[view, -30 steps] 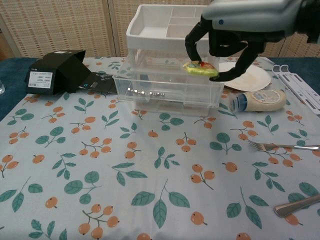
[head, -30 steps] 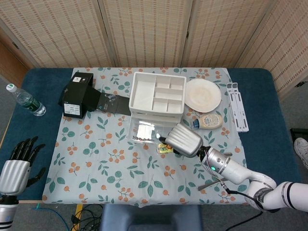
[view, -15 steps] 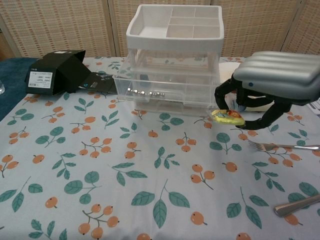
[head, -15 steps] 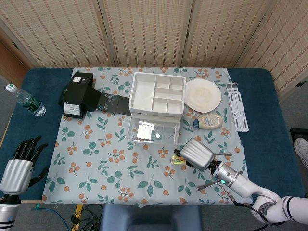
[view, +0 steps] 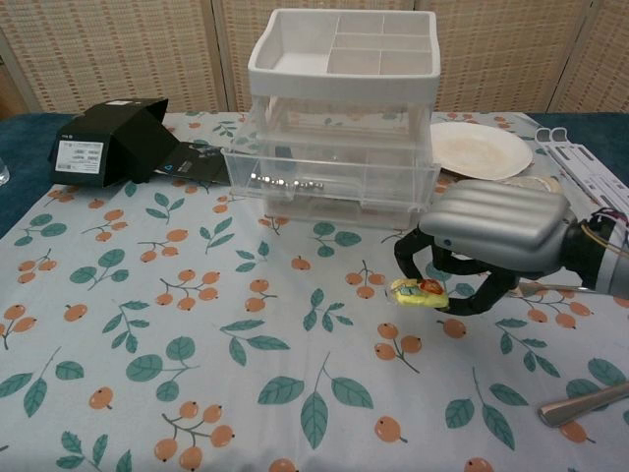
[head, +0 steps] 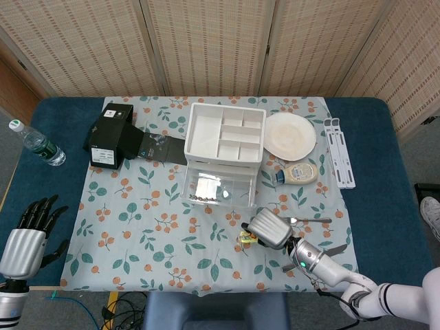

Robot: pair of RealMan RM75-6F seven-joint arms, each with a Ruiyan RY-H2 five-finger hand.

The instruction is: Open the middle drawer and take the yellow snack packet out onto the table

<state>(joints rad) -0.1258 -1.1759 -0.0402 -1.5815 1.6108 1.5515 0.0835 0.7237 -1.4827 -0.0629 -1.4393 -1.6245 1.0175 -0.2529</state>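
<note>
We see the yellow snack packet [view: 420, 292] lying roughly flat and low over the tablecloth [view: 197, 334], its long axis running left to right across the chest view, one end toward the open table at the left and the other tucked under the right hand [view: 488, 243]. Whether it already touches the cloth we cannot tell. It sits in front of the drawer unit [view: 339, 118], well out of the middle drawer [view: 329, 179], which stands pulled out toward us. Our right hand arches over the packet palm down, its dark fingers [view: 411, 254] curled downward and pinching the packet between them; the forearm runs back toward the right edge of the table, just beside the fork [head: 309, 221]. In the head view the packet [head: 246, 238] shows at the left edge of this hand [head: 267, 229]. Our left hand [head: 26, 234] hangs off the table's near left corner, holding nothing, fingers spread and pointing up.
</note>
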